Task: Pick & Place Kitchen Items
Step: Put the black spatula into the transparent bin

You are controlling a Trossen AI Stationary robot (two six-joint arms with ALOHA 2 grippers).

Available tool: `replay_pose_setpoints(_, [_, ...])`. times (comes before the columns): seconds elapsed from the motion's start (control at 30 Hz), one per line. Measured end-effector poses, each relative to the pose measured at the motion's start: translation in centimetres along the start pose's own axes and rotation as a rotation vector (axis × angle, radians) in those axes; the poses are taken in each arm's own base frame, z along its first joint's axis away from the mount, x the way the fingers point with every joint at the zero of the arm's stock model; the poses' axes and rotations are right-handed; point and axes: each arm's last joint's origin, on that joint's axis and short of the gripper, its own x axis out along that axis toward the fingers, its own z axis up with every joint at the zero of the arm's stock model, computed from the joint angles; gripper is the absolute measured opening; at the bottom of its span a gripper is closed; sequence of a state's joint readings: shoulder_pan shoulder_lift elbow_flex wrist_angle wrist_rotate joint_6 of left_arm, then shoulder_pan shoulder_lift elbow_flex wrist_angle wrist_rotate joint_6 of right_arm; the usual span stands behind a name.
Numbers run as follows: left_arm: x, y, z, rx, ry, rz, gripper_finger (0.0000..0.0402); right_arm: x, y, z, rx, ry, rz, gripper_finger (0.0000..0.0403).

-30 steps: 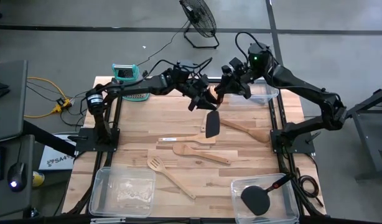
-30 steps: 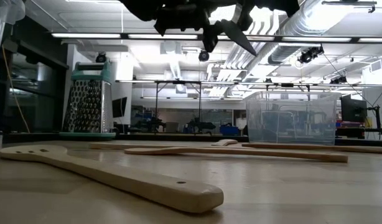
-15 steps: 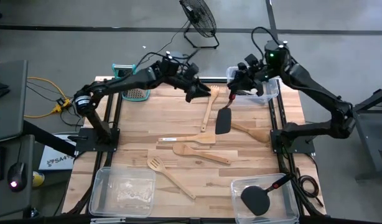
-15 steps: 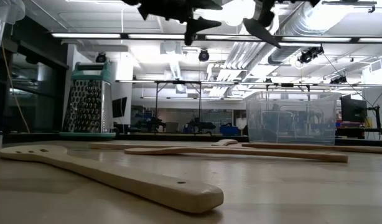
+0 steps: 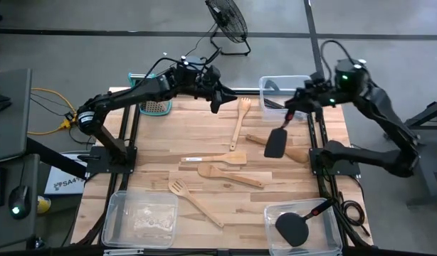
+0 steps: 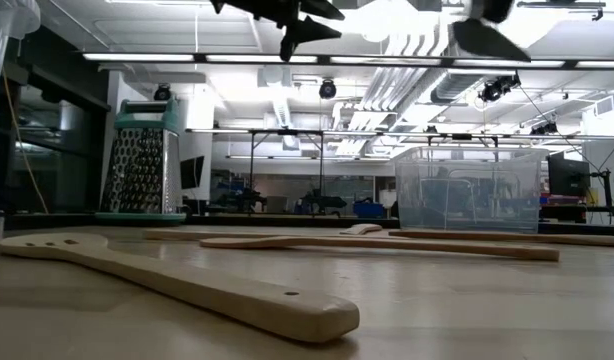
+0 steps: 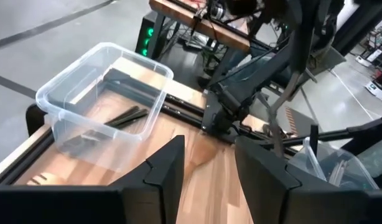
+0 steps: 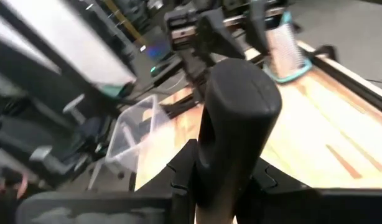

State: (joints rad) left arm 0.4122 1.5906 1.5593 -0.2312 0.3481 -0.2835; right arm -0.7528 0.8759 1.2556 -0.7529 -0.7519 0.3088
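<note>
Here the right gripper (image 5: 289, 114), at the right of the high view, carries a black turner (image 5: 276, 142) hanging blade-down above the tabletop (image 5: 204, 121), beside the right rail. The likely destination is the clear bin (image 5: 331, 235) at the lower right, which already holds another black turner (image 5: 292, 227). To do this well, I would keep the handle pinched firmly, since the blade dangles and could swing, travel high enough to clear the wooden spatula (image 5: 282, 148) lying beneath it, and centre over the bin before lowering and letting go.

The right jaws are closed narrowly around the black turner's handle; the right wrist view shows the dark handle (image 8: 237, 124) filling the gap between them. The left gripper (image 5: 216, 99) hovers at the upper middle of the high view, near a wooden fork (image 5: 240, 117). Its jaws stand slightly parted and hold nothing, as the left wrist view shows. Other wooden utensils (image 5: 222, 171) lie mid-tabletop, and thin black tools (image 7: 119, 118) rest in the far bin (image 5: 265, 85).
</note>
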Motion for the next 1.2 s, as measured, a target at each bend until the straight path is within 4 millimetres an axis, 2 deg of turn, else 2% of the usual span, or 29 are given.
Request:
replay_pose_setpoints(0.2, [0.0, 0.1, -0.2, 0.018, 0.018, 0.005, 0.0138, -3.1, 2.1, -1.8, 0.133, -0.072, -0.105, 0.0056])
replay_pose_setpoints(0.43, [0.0, 0.0, -0.2, 0.055, 0.028, -0.027, 0.0138, -4.9, 3.1, -4.0, 0.27, -0.041, -0.131, 0.0056])
replay_pose_setpoints(0.67, [0.0, 0.0, -0.2, 0.089, 0.027, -0.029, 0.0138, -5.4, 3.4, -5.7, 0.434, 0.081, -0.117, 0.0056])
replay_pose_setpoints(0.93, [0.0, 0.0, -0.2, 0.096, 0.027, -0.029, 0.0138, -6.0, 4.1, -6.4, 0.553, 0.103, -0.095, 0.0056])
replay_pose_setpoints(1.2, [0.0, 0.0, -0.2, 0.096, 0.026, -0.029, 0.0138, -5.3, 4.1, -5.7, 0.576, 0.102, -0.073, 0.0056])
